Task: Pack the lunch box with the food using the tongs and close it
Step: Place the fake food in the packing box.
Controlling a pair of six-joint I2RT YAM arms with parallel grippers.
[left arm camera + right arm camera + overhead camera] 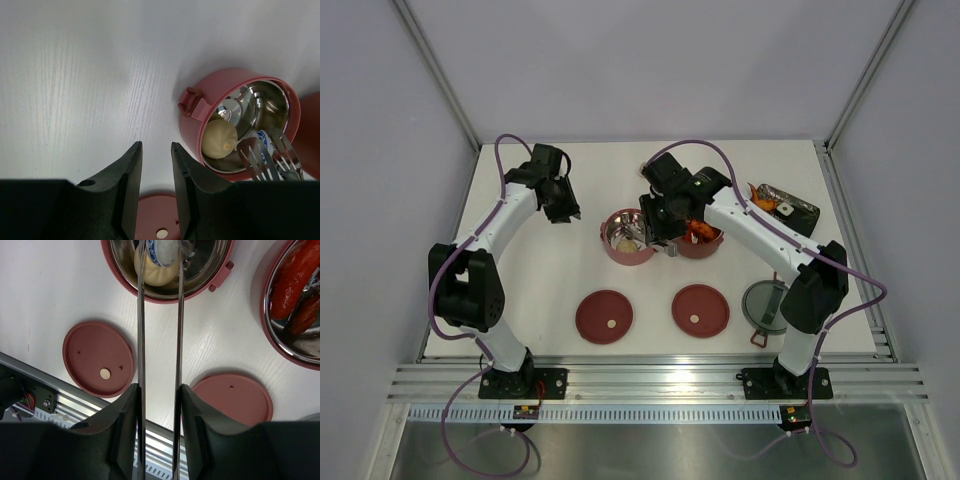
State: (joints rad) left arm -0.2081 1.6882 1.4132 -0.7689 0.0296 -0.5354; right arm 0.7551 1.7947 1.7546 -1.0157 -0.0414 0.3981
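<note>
On the white counter, the left hand hangs released and empty beside a round maroon steel-lined bowl. The right hand is clenched on slim silver metal tongs, which pinch a small white, blue-patterned piece above a pale bun in the bowl. Best to lower it inside the rim before easing off.

This is a robotics lab test cell rather than a kitchen. A white surface is boxed in by plain pale wall panels set in slim metal frame posts. The left arm and right arm are bolted to a ribbed aluminium rail at the near edge. Purple cables loop along them, and small bare circuit boards sit by their bases.
</note>
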